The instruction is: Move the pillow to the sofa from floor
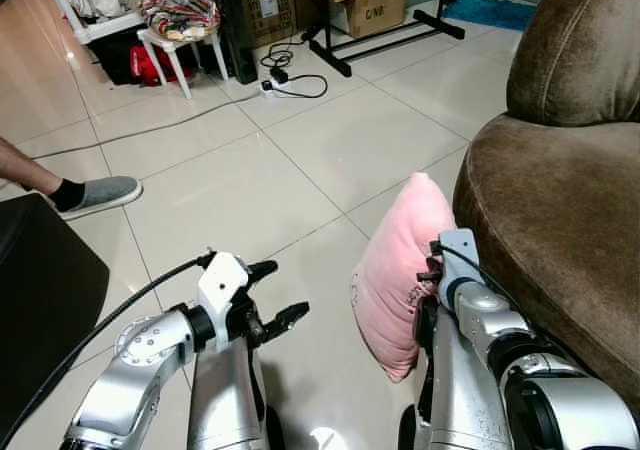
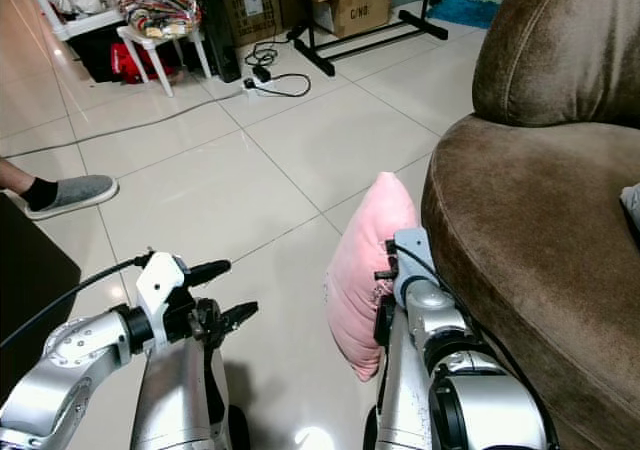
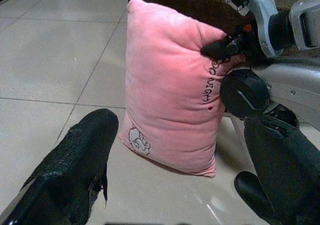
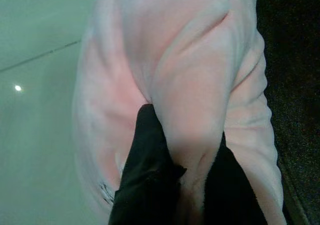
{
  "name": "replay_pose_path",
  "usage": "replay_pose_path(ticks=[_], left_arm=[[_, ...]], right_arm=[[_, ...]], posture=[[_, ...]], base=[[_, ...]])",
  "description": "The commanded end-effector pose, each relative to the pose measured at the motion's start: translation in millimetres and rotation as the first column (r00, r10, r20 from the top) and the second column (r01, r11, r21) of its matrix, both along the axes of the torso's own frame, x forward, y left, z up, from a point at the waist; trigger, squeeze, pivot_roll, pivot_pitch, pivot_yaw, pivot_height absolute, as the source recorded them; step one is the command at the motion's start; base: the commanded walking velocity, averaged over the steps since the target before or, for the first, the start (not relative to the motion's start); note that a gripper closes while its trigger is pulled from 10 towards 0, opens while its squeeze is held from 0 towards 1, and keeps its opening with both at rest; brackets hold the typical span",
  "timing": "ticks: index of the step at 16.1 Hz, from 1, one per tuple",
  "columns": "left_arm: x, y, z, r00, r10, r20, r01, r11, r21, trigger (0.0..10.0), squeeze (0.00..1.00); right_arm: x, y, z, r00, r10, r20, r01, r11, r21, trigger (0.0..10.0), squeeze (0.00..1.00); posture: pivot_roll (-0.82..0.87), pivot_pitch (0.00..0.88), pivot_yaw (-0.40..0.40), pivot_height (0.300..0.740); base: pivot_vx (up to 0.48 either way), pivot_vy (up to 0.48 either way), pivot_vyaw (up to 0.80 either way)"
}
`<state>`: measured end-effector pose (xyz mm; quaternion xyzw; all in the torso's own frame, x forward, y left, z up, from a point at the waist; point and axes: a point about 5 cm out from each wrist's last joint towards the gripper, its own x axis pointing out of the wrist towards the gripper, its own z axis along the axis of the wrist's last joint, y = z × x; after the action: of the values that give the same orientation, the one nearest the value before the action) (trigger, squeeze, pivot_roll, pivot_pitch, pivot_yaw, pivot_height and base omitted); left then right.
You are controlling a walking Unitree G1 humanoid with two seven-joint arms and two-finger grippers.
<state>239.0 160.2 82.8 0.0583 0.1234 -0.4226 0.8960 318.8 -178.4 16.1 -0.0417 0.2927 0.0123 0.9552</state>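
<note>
Two black fingers of the right pincer (image 4: 185,185) are pinched on a bunched fold of the soft pink plush pillow (image 3: 170,95), the cloth squeezed up between them in the right wrist view. From the head camera that pincer sits at about five o'clock, pressed into the pillow's side that faces the sofa. The pillow stands upright on its short edge, its lower corner touching or just above the pale glossy tiled floor (image 1: 300,150); which of the two I cannot tell. It bears small dark lettering and a little cartoon print near one bottom corner.

At about seven o'clock the left pincer (image 1: 270,305) is spread wide and holds nothing, pointing towards the pillow across a stretch of bare tile.

Just beside the pillow, from three to five o'clock, rises the rounded brown velvety sofa (image 1: 560,200), its seat edge higher than the pillow's middle.

By my reading the grasp is made and the pillow tipped up, so the first part is done. Left to do: lift it clear of the floor, carry it over the seat edge and let go on the cushion.

At nine o'clock a person's foot in a grey slipper (image 1: 95,195) rests on the tiles, well apart from the work.
</note>
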Motion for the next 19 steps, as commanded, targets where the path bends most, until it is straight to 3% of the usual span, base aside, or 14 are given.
replay_pose_path(ticks=[1,4,7,9,11,13,14,15,16,19], left_arm=[[2.2,-0.9,0,1.000,-0.008,0.002,0.008,1.000,0.005,10.0,0.00],[1.7,-1.0,-2,1.000,0.000,0.003,0.000,1.000,0.003,10.0,0.00],[-0.4,-0.5,-4,0.999,0.045,0.013,-0.045,0.999,-0.010,10.0,0.00],[0.1,2.4,3,0.990,0.124,0.070,-0.122,0.992,-0.034,10.0,0.00],[1.4,6.5,14,0.969,0.216,0.119,-0.207,0.975,-0.085,10.0,0.00],[-0.9,9.2,27,0.933,0.315,0.176,-0.296,0.947,-0.128,10.0,0.00],[-0.7,8.2,30,0.920,0.340,0.194,-0.318,0.938,-0.136,10.0,0.00],[2.4,7.4,33,0.907,0.364,0.210,-0.339,0.930,-0.145,10.0,0.00],[6.7,7.0,35,0.894,0.385,0.228,-0.357,0.921,-0.152,10.0,0.00],[14.0,4.7,44,0.862,0.418,0.287,-0.389,0.908,-0.156,10.0,0.00]], right_arm=[[-7.6,9.4,-9,1.000,0.001,-0.015,0.000,0.996,0.085,0.0,0.00],[-9.0,19.4,-8,0.999,0.014,0.041,-0.022,0.983,0.181,0.0,0.00],[-9.2,31.3,2,0.984,0.060,0.167,-0.107,0.952,0.285,0.0,0.00],[-13.5,29.6,27,0.952,0.021,0.307,-0.136,0.923,0.359,0.0,0.00],[-25.4,26.1,52,0.921,-0.047,0.387,-0.131,0.897,0.422,0.0,0.00],[-48.7,29.8,82,0.885,-0.096,0.455,-0.147,0.871,0.470,0.0,0.00],[-56.6,33.0,93,0.865,-0.086,0.494,-0.160,0.886,0.434,0.0,0.00],[-60.1,38.2,96,0.866,-0.048,0.497,-0.178,0.900,0.399,10.0,0.00],[-62.7,42.3,104,0.839,-0.019,0.544,-0.218,0.905,0.367,10.0,0.00],[-60.9,41.2,110,0.852,-0.053,0.521,-0.171,0.912,0.372,10.0,0.00]], posture=[[-0.06,0.000,0.116,0.384],[-0.06,0.000,0.115,0.384],[-0.07,0.000,0.111,0.384],[-0.07,0.000,0.100,0.384],[-0.07,0.000,0.097,0.384],[-0.07,0.000,0.099,0.384],[-0.07,0.000,0.097,0.384],[-0.07,0.000,0.097,0.384],[-0.07,0.000,0.098,0.384],[-0.07,0.000,0.097,0.404]], base=[[0.000,0.000,0.00],[0.000,0.000,0.00],[0.000,0.000,0.00],[0.000,0.000,0.00],[0.000,0.000,0.00],[0.000,0.000,0.00],[0.000,0.000,0.00],[0.000,0.000,0.00],[0.000,0.000,0.00],[0.000,0.000,0.00]])
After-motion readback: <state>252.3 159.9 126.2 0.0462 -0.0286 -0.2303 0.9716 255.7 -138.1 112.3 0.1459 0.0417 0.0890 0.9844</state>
